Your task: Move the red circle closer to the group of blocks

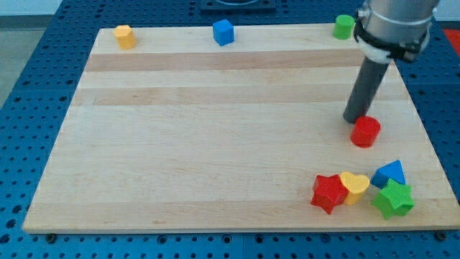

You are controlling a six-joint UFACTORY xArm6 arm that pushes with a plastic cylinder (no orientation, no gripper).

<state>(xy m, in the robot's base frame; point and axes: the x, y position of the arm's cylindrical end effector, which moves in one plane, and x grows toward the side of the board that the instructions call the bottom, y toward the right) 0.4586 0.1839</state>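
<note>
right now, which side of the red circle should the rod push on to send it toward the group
Push its upper face, the side toward the view's top. The red circle sits above the group: red star, yellow heart. My tip is already at its upper-left edge. Being round, it may slip sideways, so press centrally.

The arm [392, 21] is cut off by the view's top edge. It hides part of the green block [343, 27] at the board's top right corner.

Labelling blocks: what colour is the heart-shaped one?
Yellow heart, seen in the camera view.
</note>
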